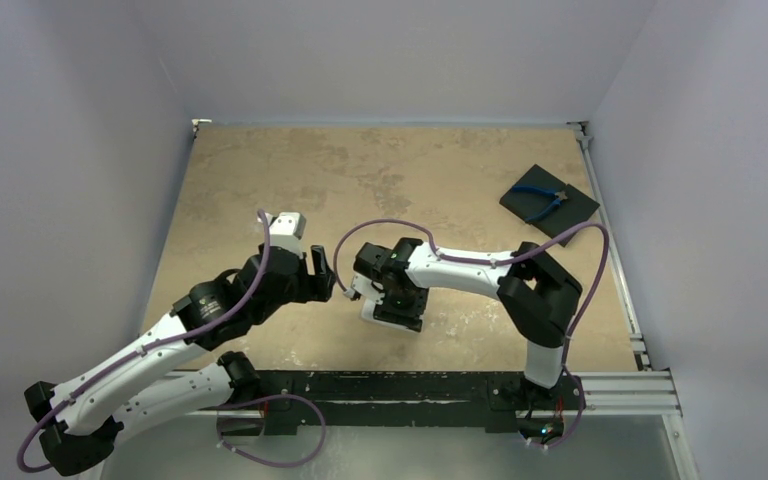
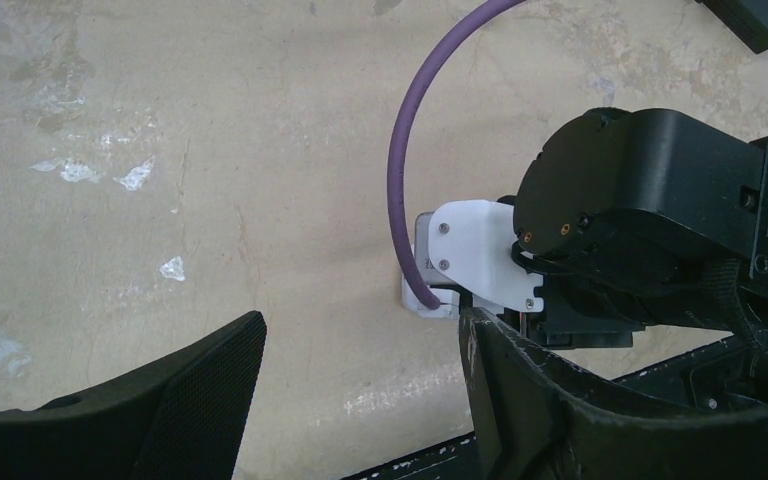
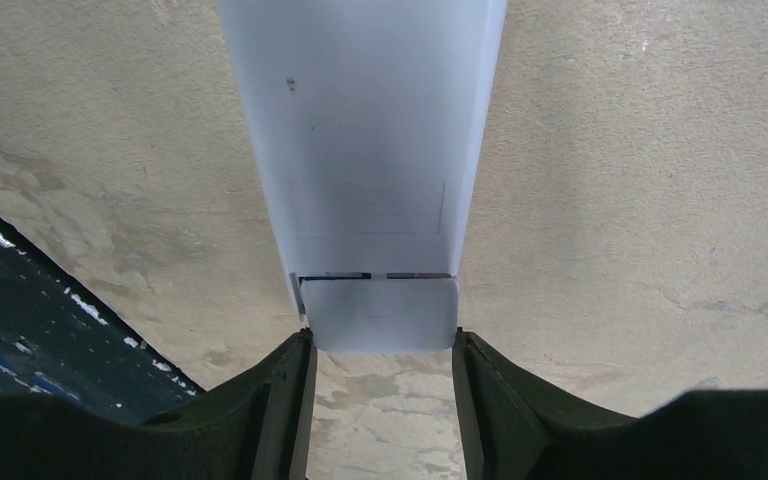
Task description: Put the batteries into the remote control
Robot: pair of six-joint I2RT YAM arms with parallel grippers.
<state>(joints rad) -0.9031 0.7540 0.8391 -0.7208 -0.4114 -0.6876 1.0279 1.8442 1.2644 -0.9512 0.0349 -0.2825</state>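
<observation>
The remote control (image 3: 365,150) shows its plain white back in the right wrist view, reaching away from the jaws. Its ribbed battery cover (image 3: 380,312) lies at the near end, with a thin dark gap along its far edge. My right gripper (image 3: 381,345) (image 1: 380,300) is shut on that end, one fingertip against each side. In the left wrist view only a small white corner of the remote control (image 2: 428,300) shows under the right wrist. My left gripper (image 2: 360,330) (image 1: 322,270) stands open and empty just left of it. The batteries are out of view.
Blue-handled pliers (image 1: 543,200) lie on a black square pad (image 1: 572,215) at the far right of the tan table (image 1: 290,170). A purple cable (image 2: 405,140) arcs over the right wrist. The black base rail (image 1: 410,385) runs along the near edge.
</observation>
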